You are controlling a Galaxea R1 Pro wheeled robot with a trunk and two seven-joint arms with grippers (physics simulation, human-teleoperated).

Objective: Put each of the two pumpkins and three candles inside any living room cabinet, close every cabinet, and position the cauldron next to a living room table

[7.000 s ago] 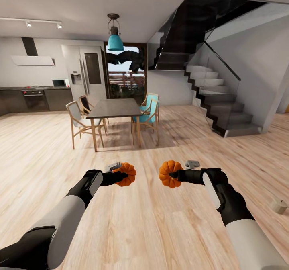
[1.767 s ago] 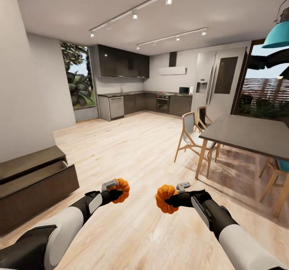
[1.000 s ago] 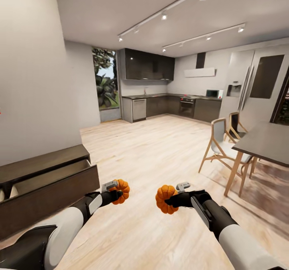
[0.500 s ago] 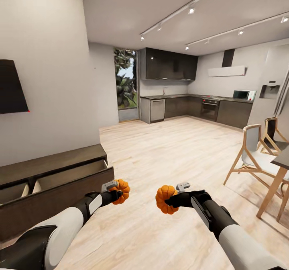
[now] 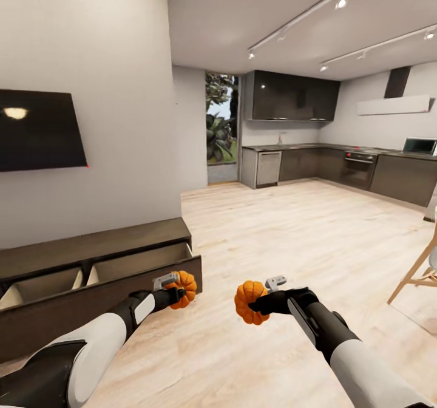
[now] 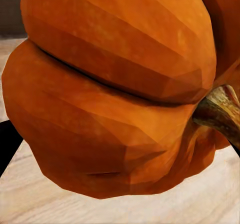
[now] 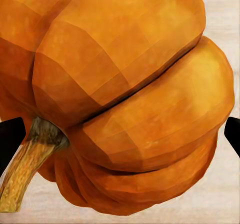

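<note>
Orange pumpkins in both hands

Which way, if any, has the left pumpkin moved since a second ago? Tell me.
Yes. With the robot's turn, the left pumpkin has come up to the cabinet, now right before its open drawer's front.

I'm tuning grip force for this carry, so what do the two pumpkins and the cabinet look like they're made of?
Left pumpkin and right pumpkin: matte orange ribbed rind with a rough woody stem, probably firm, though a render can't confirm that. Cabinet: dark-brown wood-look panels with faint grain, pale beige drawer interiors.
</note>
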